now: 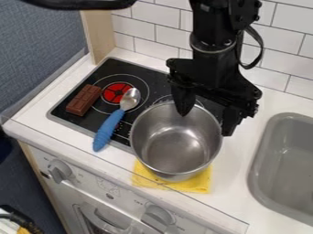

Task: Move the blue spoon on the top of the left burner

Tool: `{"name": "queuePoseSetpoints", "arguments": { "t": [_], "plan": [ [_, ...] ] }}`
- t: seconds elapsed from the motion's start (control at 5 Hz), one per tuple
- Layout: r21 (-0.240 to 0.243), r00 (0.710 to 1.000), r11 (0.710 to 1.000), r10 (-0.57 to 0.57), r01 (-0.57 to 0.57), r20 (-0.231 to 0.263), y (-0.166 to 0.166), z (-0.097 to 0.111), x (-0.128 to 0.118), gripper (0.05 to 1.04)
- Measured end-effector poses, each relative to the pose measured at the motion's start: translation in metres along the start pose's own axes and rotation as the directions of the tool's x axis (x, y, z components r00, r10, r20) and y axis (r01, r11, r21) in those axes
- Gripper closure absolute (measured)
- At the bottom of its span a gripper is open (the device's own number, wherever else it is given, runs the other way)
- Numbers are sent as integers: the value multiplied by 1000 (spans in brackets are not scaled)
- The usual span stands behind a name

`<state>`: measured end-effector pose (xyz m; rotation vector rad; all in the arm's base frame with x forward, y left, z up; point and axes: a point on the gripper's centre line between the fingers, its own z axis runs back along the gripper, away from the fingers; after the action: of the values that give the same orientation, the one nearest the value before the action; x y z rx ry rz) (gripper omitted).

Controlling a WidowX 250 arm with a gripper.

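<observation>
Hanging over the far right part of the metal pot [175,139], your gripper [205,124] has its two fingers spread wide, one above the pot's mouth and the other outside its right side; rim contact cannot be determined. You have the blue spoon [109,129] on the left side of the scene, apart from the fingers. Its metal bowl lies over the right part of the left burner [116,92], while its blue handle runs near and left, past the near edge of the stove top [67,114]. To the spoon's left, note a brown chocolate bar [83,99]; a yellow cloth [198,182] shows beneath the pot's near side, and a grey sink [287,160] sits right.
</observation>
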<state>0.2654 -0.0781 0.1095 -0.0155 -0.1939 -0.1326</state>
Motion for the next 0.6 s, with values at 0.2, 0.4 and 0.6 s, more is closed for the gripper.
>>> {"name": "queuePoseSetpoints", "arguments": {
  "t": [0.2,0.4,0.6],
  "plan": [
    [2,1000,1000,2,-2,-26,1,-6,-3,82],
    [24,995,996,91,-90,-35,39,-3,-3,82],
    [68,986,984,166,-166,-4,76,11,-7,82]
  ]
}}
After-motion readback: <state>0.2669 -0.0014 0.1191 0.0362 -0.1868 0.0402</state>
